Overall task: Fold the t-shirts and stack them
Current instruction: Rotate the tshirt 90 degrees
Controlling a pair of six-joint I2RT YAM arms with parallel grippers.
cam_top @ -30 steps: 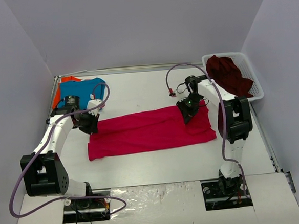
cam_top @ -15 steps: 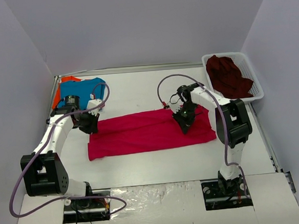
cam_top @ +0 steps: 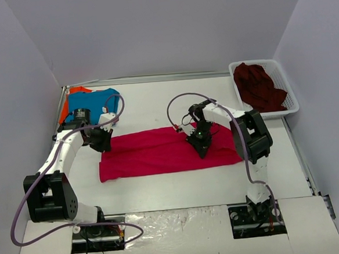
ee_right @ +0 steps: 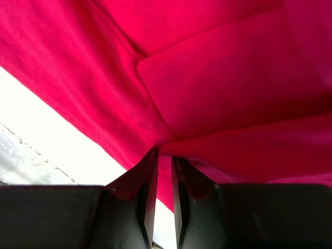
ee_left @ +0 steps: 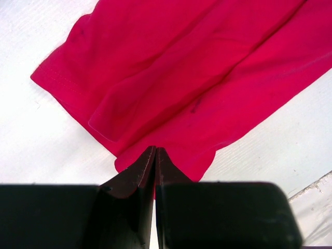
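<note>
Progress check: blue shirt sits on the orange shirt in the far left corner, looks like two are folded and stacked. The maroon shirt is a heap in the basket, not started. The pink shirt is mid-fold in the middle of the table, already narrowed to a long strip, so I'd guess the crosswise folds and stacking are left. Its long axis runs left to right, one end by the left arm, the other past the right one. Left gripper is shut and empty above the left end. Right gripper is down near the middle, fingers a sliver apart with cloth bunched at the tips, can't tell if it's actually pinched
</note>
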